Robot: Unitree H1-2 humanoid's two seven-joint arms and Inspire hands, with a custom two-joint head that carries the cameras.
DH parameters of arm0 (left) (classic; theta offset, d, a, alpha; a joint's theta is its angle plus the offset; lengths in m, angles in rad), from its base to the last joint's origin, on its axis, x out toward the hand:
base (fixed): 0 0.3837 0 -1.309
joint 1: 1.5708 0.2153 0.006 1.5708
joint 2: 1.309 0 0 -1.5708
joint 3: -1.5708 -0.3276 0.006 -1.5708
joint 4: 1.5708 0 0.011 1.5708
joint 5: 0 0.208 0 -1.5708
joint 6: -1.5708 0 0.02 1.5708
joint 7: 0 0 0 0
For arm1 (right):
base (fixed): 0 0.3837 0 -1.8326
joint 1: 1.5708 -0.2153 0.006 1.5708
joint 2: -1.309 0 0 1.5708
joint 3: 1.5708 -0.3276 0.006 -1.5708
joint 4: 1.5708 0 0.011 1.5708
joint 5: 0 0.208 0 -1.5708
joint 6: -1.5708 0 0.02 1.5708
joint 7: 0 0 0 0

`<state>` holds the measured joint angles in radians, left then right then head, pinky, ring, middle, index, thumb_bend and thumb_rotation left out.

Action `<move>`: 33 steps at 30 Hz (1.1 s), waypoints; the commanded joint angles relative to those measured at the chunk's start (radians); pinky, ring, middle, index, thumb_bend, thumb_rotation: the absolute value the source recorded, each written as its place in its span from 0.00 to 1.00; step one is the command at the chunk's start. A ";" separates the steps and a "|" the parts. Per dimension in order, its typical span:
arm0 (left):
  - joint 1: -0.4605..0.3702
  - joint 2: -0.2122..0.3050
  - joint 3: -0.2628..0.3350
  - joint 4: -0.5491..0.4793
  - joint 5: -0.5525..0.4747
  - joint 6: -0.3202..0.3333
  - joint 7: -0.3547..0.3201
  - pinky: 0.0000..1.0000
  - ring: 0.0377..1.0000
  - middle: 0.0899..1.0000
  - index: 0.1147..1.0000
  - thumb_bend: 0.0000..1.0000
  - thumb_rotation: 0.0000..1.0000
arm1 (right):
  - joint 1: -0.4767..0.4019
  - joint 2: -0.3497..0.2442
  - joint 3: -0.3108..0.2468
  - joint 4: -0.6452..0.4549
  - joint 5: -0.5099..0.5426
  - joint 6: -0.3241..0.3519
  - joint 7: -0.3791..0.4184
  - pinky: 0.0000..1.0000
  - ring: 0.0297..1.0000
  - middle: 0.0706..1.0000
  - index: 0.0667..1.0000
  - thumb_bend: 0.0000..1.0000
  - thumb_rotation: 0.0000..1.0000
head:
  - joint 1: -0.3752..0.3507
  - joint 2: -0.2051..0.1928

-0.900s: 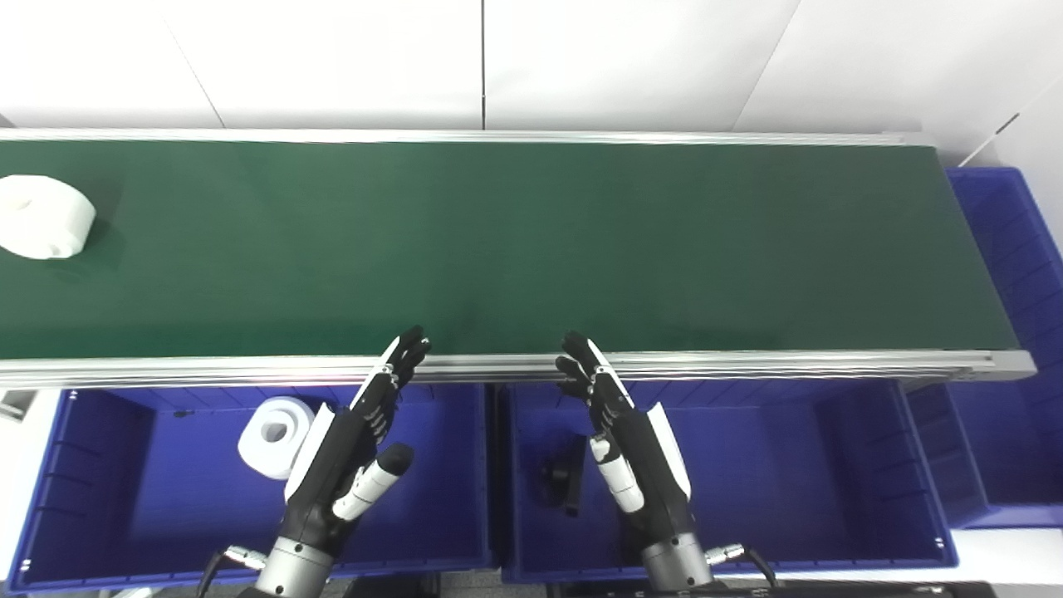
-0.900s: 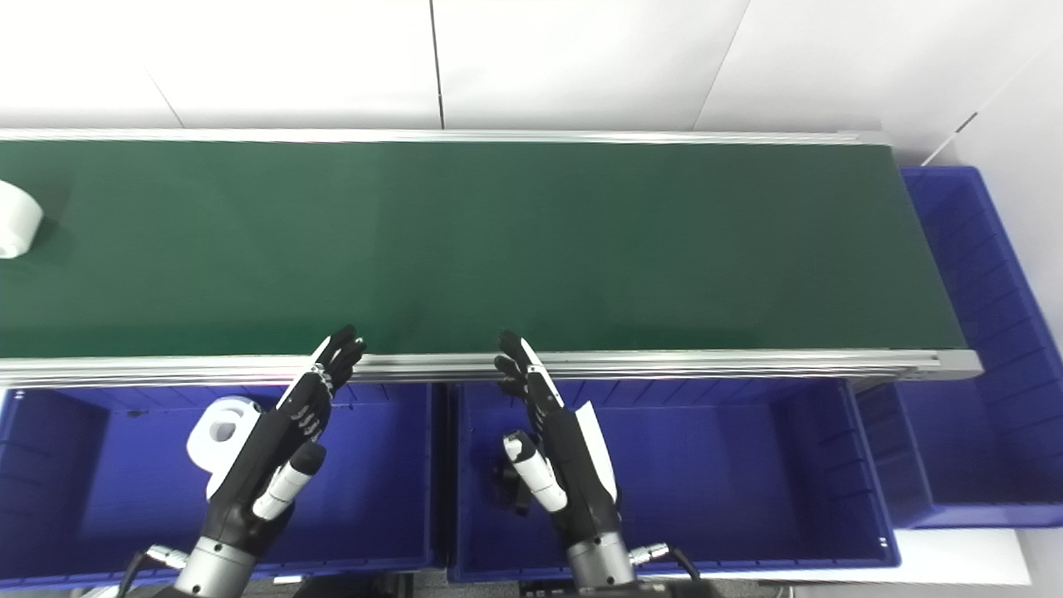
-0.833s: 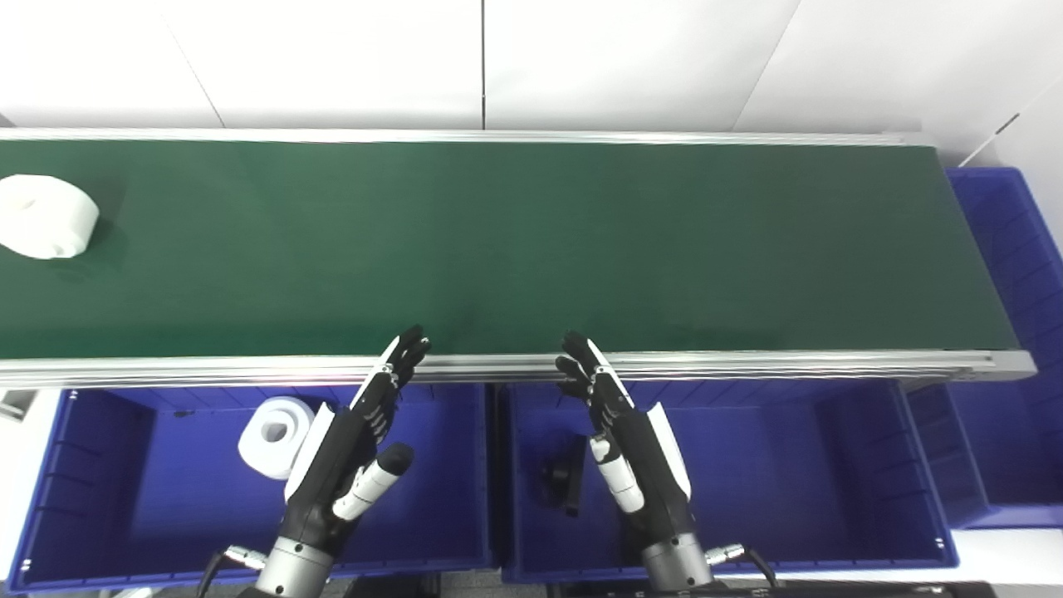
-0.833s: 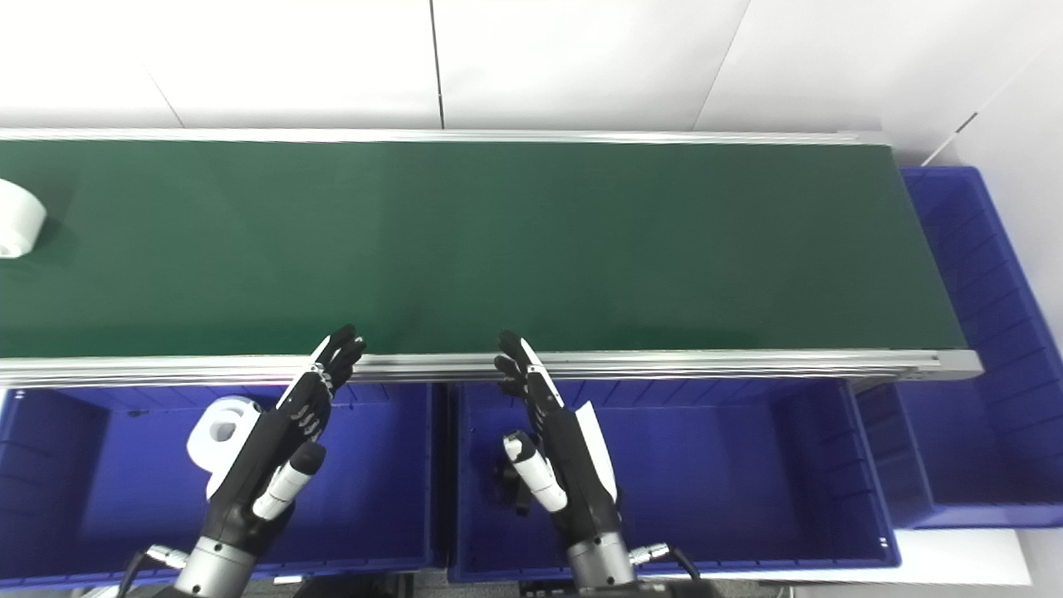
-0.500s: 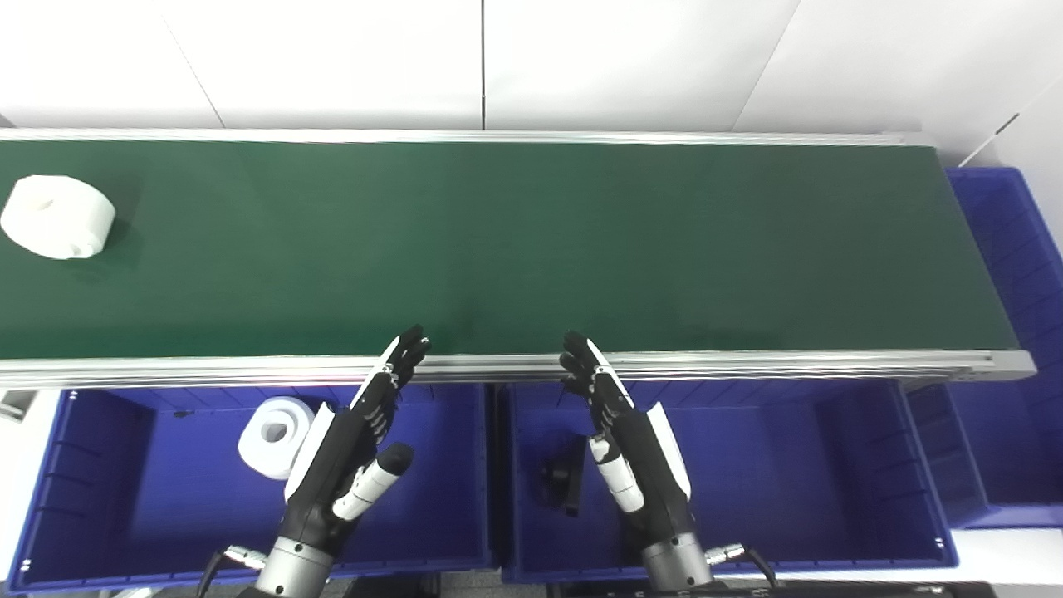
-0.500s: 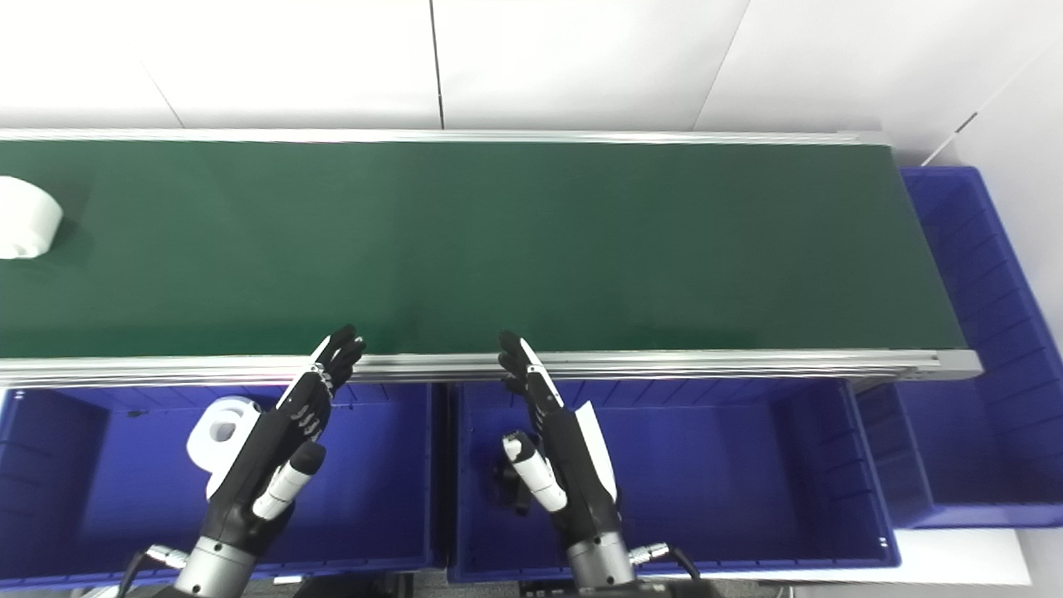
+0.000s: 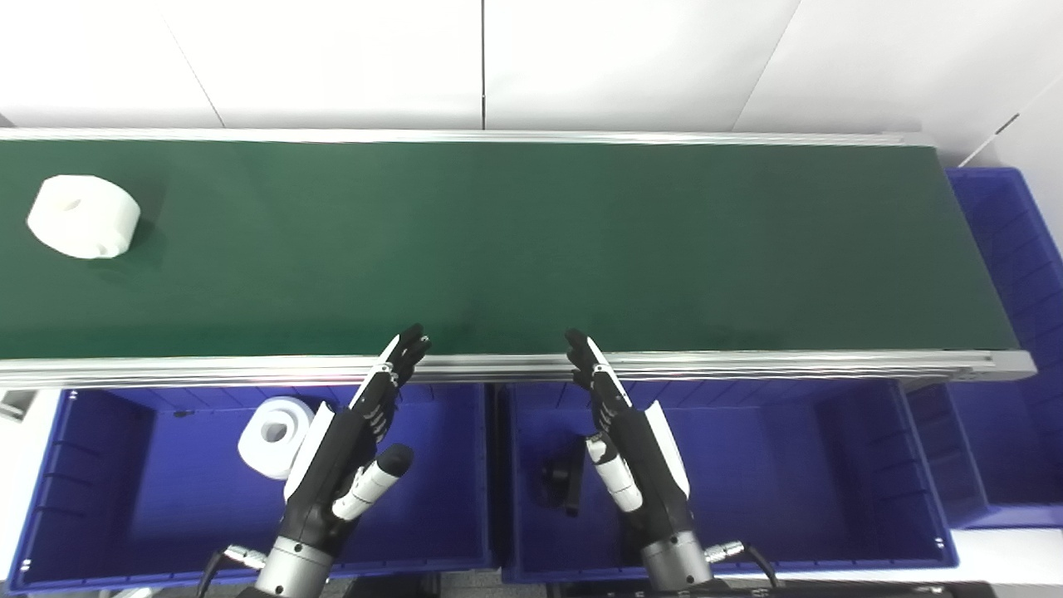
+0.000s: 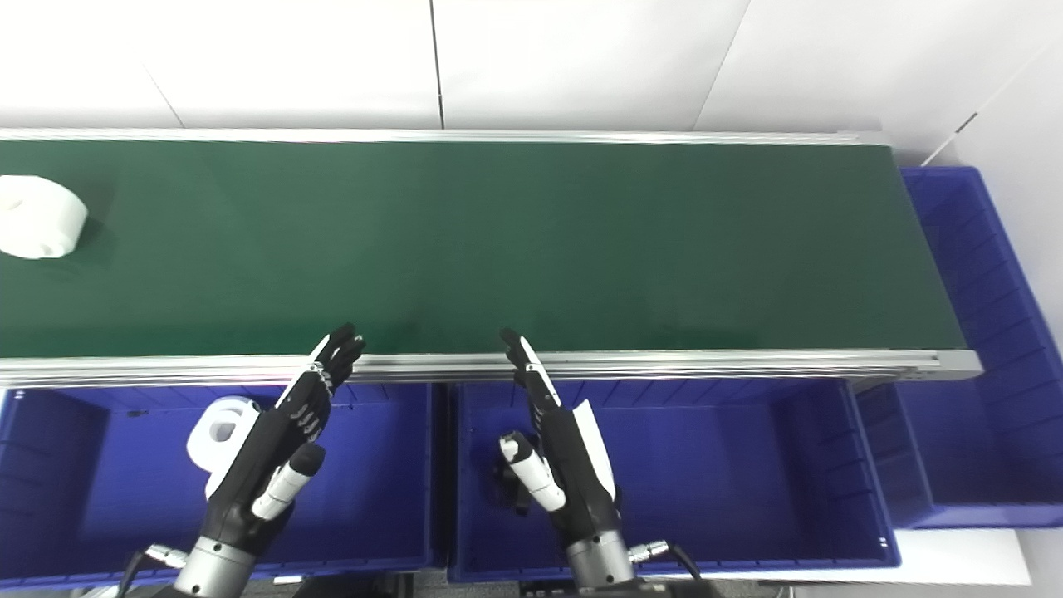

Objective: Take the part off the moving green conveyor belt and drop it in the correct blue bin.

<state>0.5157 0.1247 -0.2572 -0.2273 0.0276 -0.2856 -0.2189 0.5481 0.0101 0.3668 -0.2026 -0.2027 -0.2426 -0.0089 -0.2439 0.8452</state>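
Note:
A white cylindrical part point(image 7: 83, 217) lies on the green conveyor belt point(image 7: 531, 241) at its far left; it also shows in the right eye view point(image 8: 40, 227). My left hand point(image 7: 349, 453) is open and empty, held over the left blue bin point(image 7: 100, 531) with fingertips at the belt's near rail. My right hand point(image 7: 631, 453) is open and empty over the middle blue bin point(image 7: 789, 482), fingertips also at the rail. Both hands are far from the part.
The left bin holds a white roll-shaped part point(image 7: 272, 425). The middle bin holds a black part point(image 7: 565, 482). A third blue bin point(image 7: 1009, 274) stands past the belt's right end. A silver rail point(image 7: 747, 364) edges the belt's near side.
The white part has travelled to the right along the belt. My right hand's fingers have straightened slightly. The left hand has not moved.

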 commanded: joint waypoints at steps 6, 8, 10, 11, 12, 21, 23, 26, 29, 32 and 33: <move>0.005 -0.004 -0.005 -0.027 -0.019 -0.016 0.002 1.00 0.99 0.95 0.96 0.76 0.84 | 0.005 -0.002 0.012 -0.025 -0.004 -0.022 0.012 1.00 0.99 0.99 0.96 0.90 1.00 | 0.001 0.000; 0.005 -0.005 -0.004 -0.023 -0.013 -0.026 0.005 1.00 0.99 0.95 0.96 0.75 0.85 | 0.005 -0.003 0.011 -0.025 -0.004 -0.020 0.012 1.00 0.98 0.98 0.96 0.90 1.00 | 0.003 0.000; 0.004 -0.006 -0.005 -0.022 -0.011 -0.026 0.005 1.00 0.98 0.95 0.95 0.75 0.84 | 0.005 -0.005 0.011 -0.026 -0.003 -0.016 0.013 1.00 0.98 0.98 0.96 0.90 1.00 | 0.004 -0.001; 0.004 -0.006 -0.005 -0.022 -0.012 -0.024 0.005 1.00 0.98 0.95 0.95 0.75 0.85 | 0.005 -0.006 0.012 -0.026 -0.002 -0.014 0.014 1.00 0.99 0.98 0.96 0.91 1.00 | 0.005 -0.002; 0.004 -0.006 -0.007 -0.020 -0.014 -0.028 0.003 1.00 0.99 0.95 0.96 0.76 0.85 | 0.004 -0.006 0.011 -0.025 -0.002 -0.015 0.014 1.00 0.99 0.98 0.96 0.91 1.00 | 0.007 -0.004; 0.003 -0.012 -0.006 -0.020 0.000 -0.024 0.010 1.00 0.98 0.94 0.95 0.76 0.85 | -0.002 -0.010 0.010 -0.013 -0.005 -0.025 0.011 1.00 0.99 0.99 0.96 0.90 1.00 | 0.010 -0.008; 0.000 -0.012 -0.006 -0.012 0.000 -0.035 0.009 1.00 0.98 0.94 0.95 0.75 0.85 | -0.003 -0.010 0.009 -0.008 -0.006 -0.028 0.010 1.00 0.98 0.98 0.96 0.90 1.00 | 0.010 -0.010; -0.002 -0.013 -0.006 -0.003 0.003 -0.043 0.010 0.99 0.97 0.94 0.95 0.74 0.84 | -0.005 -0.011 0.008 -0.002 -0.006 -0.029 0.010 0.99 0.98 0.98 0.96 0.91 1.00 | 0.011 -0.014; -0.004 -0.013 -0.007 -0.001 0.007 -0.042 0.009 0.99 0.97 0.94 0.95 0.74 0.85 | -0.007 -0.013 0.007 0.003 -0.001 -0.030 0.010 0.99 0.98 0.98 0.96 0.91 1.00 | 0.014 -0.016; -0.004 -0.010 -0.008 0.000 0.004 -0.040 0.006 1.00 0.98 0.95 0.95 0.73 0.85 | -0.008 -0.013 0.006 0.006 0.001 -0.033 0.009 0.99 0.98 0.98 0.96 0.91 1.00 | 0.015 -0.016; -0.003 -0.011 -0.008 0.000 0.003 -0.041 0.006 1.00 0.98 0.95 0.95 0.73 0.84 | -0.008 -0.013 0.006 0.007 0.002 -0.033 0.009 1.00 0.98 0.97 0.96 0.91 1.00 | 0.015 -0.016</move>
<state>0.5145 0.1197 -0.2601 -0.2173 0.0299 -0.2869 -0.2185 0.5402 -0.0053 0.3700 -0.1799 -0.2044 -0.2426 -0.0082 -0.2301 0.8283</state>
